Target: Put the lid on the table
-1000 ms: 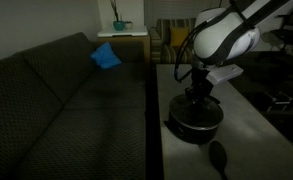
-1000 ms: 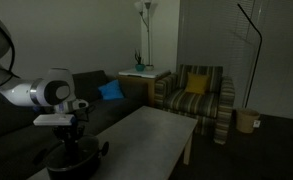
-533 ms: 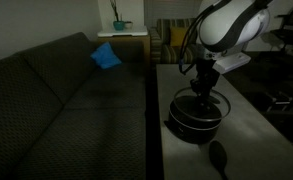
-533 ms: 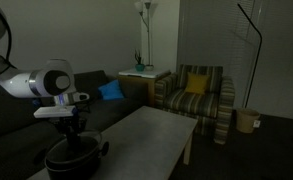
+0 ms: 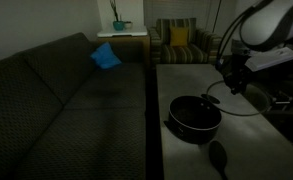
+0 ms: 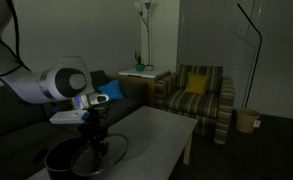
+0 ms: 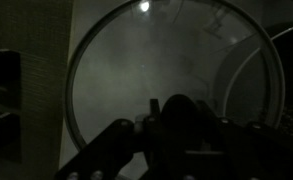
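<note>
Dim living room, robot arm over a long pale grey table (image 5: 181, 75).

The gripper (image 5: 236, 86) sits at about 2 o'clock from the black pot (image 5: 194, 115) in an exterior view. Its fingers are drawn in tight on the centre of the lid (image 5: 241, 100), so the lid hangs beneath it. The knob itself is hidden by the fingers.

In an exterior view from across the room, the gripper (image 6: 95, 145) holds the lid (image 6: 111, 155) at approx. 3 o'clock from the pot (image 6: 61, 160), over bare table (image 6: 156, 125).

Wrist view: the see-through lid (image 7: 136, 70) fills most of the pic. The gripper (image 7: 174, 110) is clamped at its middle, w/ the pot rim (image 7: 271, 70) curving at 3 o'clock.

A small black spoon (image 5: 218, 158) lies on the table at 5 o'clock from the pot.

Progress, as a judgement: step 1 is done, i.e. the lid is off the pot and mostly clear of it sideways. It looks to be held above the tabletop, not resting on it, but the light is too low to be sure. Left to do: lower it onto the bare grey top beside the pot, open the fingers, back the arm away.
</note>
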{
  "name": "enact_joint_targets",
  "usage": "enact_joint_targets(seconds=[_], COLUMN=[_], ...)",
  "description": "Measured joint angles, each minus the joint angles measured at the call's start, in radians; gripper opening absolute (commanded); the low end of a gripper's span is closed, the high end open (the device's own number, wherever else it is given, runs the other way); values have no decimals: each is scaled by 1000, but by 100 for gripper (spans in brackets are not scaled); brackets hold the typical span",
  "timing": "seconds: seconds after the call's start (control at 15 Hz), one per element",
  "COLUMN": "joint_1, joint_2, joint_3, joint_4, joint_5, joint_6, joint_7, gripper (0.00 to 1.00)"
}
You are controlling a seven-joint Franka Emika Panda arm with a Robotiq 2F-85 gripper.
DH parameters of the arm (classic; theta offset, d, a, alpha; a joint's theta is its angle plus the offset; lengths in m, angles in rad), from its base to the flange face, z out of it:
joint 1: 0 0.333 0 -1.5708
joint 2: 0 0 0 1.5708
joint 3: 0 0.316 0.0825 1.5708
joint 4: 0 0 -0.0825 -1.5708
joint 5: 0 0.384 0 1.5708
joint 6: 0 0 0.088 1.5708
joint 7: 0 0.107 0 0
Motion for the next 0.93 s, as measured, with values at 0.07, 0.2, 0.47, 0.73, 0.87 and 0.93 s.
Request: enact_joint_targets(seconds=[0.07,0.2,0.47,0.73,0.87,0.93], joint_1=[-8,-24,-86,-188,-215,-218], joint_2=[-13,-38,-77,-56,-28,-13], joint_3=[-19,-47,-25,106,152,163], joint_4=[-45,-132,-266,-273,-254,-242], joint_5=[4,27,115,159,160,160], joint_6=[39,124,309,394,389,381], joint_7=[33,89,87,-16,-57,-72], gripper=[15,15,15,15,15,15])
